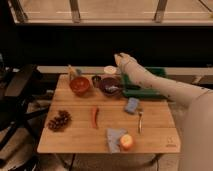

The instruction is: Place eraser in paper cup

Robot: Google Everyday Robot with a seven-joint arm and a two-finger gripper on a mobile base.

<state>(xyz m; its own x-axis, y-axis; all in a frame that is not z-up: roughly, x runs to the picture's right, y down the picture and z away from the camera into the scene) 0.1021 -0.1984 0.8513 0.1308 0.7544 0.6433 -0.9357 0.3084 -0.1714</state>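
Camera view: the end effector (120, 59) hovers just above and to the right of the paper cup (110, 70), which stands at the far edge of the bench (80, 135). I cannot tell the end effector's state. No eraser is visible, so the placing looks unfinished.

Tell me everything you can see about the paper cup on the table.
The paper cup is small, round and pale cream with a lighter rim, and looks like plain paper. It stands upright at the far edge of the wooden table, just behind the dark bowl and right of the small dark cup. Its inside cannot be seen. The tool hangs just above and right of it, apparently not touching.
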